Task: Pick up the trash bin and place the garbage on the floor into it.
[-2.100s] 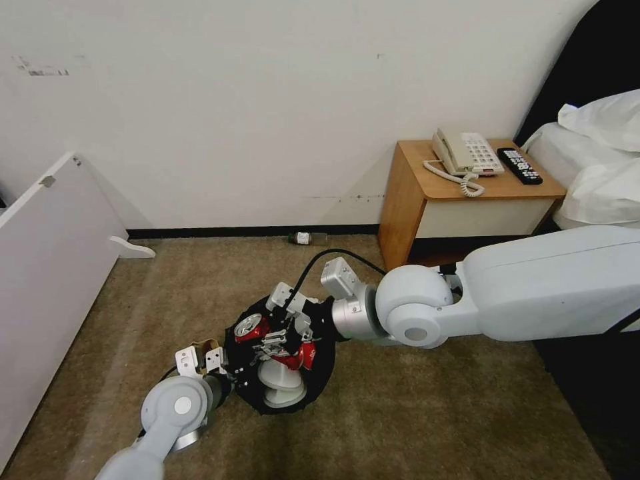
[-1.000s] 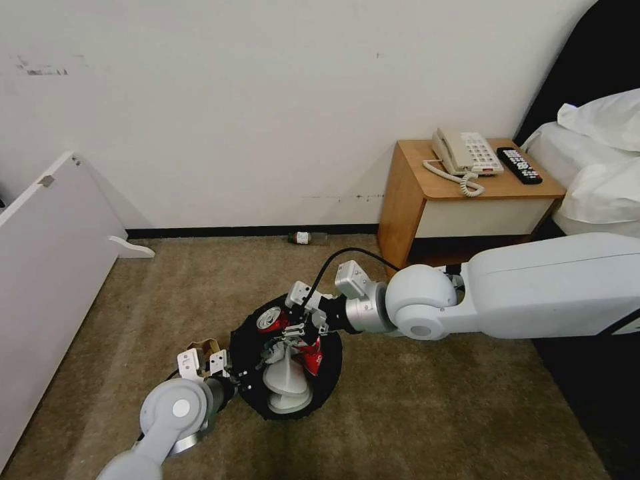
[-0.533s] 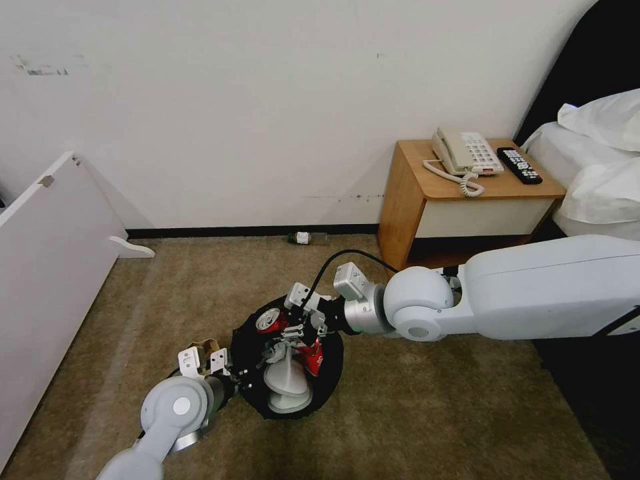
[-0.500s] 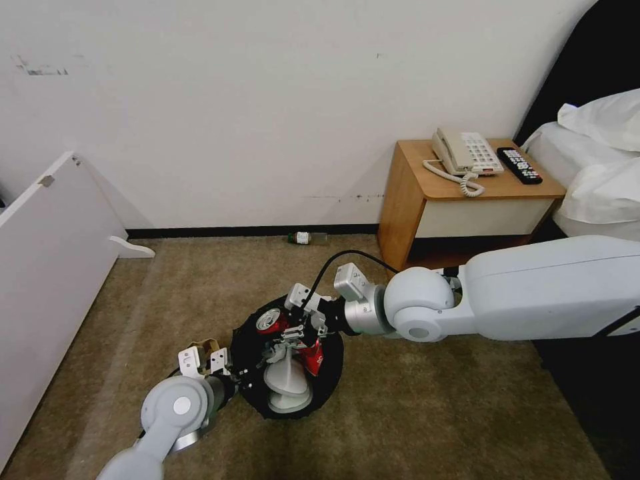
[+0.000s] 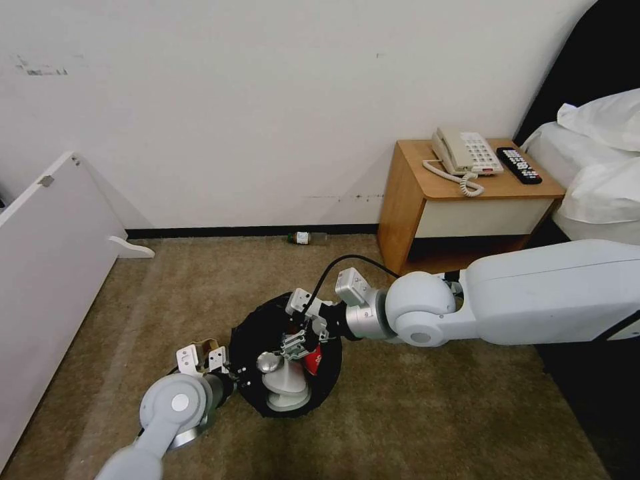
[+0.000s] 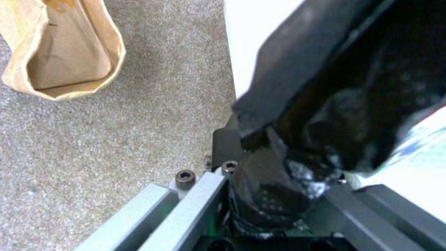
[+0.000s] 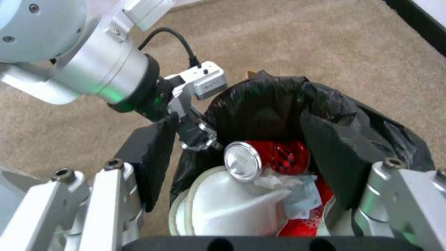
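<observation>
Beige-brown short-pile floor is spreading from the white wall to the wooden nightstand in the head view. On it the trash bin, round and lined with a glossy black bag, is standing mouth-up. The left gripper is clamping its left rim. The right gripper is hanging over the mouth, jaws spread wide. Half a second ago it was pinching the red can; now the can is lying inside among white slippers. A bottle is lying lengthwise along the baseboard.

From the left wrist, the left gripper is squeezing crinkled black bag, with a brown paper bag lying open-mouthed on the carpet nearby.

From the right wrist, the can is lying on its side, silver end facing the camera, between the parted black fingers.
</observation>
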